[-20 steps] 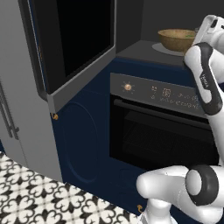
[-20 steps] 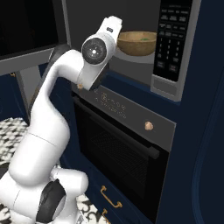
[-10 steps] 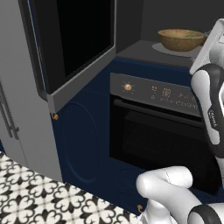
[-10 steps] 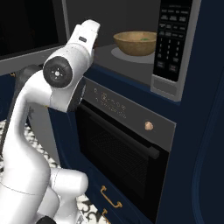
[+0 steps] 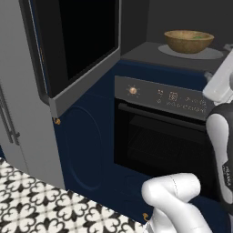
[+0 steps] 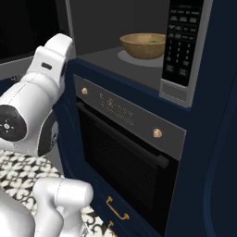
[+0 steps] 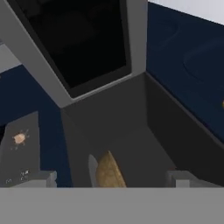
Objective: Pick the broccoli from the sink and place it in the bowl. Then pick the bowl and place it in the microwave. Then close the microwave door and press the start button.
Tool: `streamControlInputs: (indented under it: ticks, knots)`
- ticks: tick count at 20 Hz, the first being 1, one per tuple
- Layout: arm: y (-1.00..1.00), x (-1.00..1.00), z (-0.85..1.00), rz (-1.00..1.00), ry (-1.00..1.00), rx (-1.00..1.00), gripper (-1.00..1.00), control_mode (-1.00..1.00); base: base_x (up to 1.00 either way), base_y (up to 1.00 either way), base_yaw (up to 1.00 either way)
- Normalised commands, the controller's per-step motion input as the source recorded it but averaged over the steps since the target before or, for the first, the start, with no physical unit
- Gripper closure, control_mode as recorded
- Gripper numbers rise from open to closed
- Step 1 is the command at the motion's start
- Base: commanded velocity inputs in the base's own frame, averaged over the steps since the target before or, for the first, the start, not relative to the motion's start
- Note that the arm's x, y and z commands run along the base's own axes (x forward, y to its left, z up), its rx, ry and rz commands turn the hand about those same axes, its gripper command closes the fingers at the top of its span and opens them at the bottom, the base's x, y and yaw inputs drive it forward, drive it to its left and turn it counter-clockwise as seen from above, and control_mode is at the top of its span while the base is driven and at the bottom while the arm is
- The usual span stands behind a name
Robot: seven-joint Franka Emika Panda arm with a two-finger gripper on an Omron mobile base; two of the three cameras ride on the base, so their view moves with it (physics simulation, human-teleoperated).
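Cabinetry (image 6: 217, 139) in dark navy surrounds the built-in appliances. Largest among them is the black oven (image 5: 159, 145), with a copper-knobbed control strip (image 6: 125, 109) and a bar handle, set directly below the microwave (image 6: 139, 55). The microwave cavity is dark grey and open at the front; its keypad panel (image 6: 181, 44) stands at the right of the opening in the right base view. The microwave door (image 5: 75, 45), a grey frame around a black glass window, is swung wide open to the left of the cavity. On the cavity floor lies a pale round turntable plate (image 5: 191, 53), and the bowl (image 5: 188, 41), tan-brown wood, sits upright on it, inside the microwave. A small patch of green, the broccoli (image 5: 196, 37), shows just over the bowl's rim, inside the bowl. The white arm (image 6: 41, 106) rises in front of the oven. In the hand view the gripper (image 7: 113, 178) has its two fingertips spread wide apart, holding nothing, and looks into the cavity with the bowl's edge between them. Patterned black-and-white floor tiles (image 5: 27, 200) lie below.
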Motion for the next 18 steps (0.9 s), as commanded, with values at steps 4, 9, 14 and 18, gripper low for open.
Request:
streamControlInputs:
  ticks: [4,9,14,18]
  knots:
    - [0.53,-1.0,0.0,0.0,-0.05,0.02,-1.0,-1.0,0.0,0.0,0.0]
    - [0.66,-1.0,0.0,0.0,0.0,0.0,-1.0,-1.0,0.0,0.0,0.0]
    - [0.83,-0.82,0.0,0.0,-0.01,0.0,-1.0,-1.0,0.0,0.0,0.0]
    - [0.94,-0.29,0.0,0.0,-0.02,0.0,-1.0,-1.0,0.0,0.0,0.0]
